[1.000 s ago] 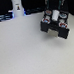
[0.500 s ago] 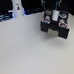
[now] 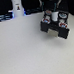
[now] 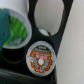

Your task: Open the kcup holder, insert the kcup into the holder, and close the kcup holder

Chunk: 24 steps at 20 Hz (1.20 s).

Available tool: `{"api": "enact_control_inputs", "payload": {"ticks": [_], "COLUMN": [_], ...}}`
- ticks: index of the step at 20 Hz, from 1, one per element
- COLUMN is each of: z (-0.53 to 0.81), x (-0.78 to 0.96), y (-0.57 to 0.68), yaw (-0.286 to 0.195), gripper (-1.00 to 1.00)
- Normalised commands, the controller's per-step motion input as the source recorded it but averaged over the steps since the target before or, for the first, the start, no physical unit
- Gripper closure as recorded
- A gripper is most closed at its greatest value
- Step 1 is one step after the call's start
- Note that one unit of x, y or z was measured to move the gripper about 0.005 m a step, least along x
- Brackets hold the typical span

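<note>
My fingers (image 4: 5,27) grasp the white green-topped kcup (image 4: 15,25) above the black slotted kcup holder (image 3: 55,25); misaligned, it could jam.

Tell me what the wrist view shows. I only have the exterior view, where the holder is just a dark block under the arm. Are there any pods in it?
Observer: Yes, a pod with an orange-and-brown lid sits in a round slot of the kcup holder.
Operator: Is any slot free?
Observer: The round opening next to it looks empty.
Operator: And the green-topped one?
Observer: The kcup is close to the camera, over the holder's edge, partly covered by a teal shape.
</note>
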Motion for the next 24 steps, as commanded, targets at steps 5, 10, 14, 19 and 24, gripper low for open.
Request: {"api": "enact_control_inputs", "payload": {"ticks": [5,10,14,19,24], "z": [-0.01,0.23,0.37,0.11,-0.03], "x": [0.02,0.47,0.48,0.51,0.59], "y": [-0.09,-0.10,0.12,-0.05,-0.11], "yaw": [0.005,0.051,0.041,0.023,-0.006], "gripper": [1.00,-1.00,1.00,-1.00,-1.00]}}
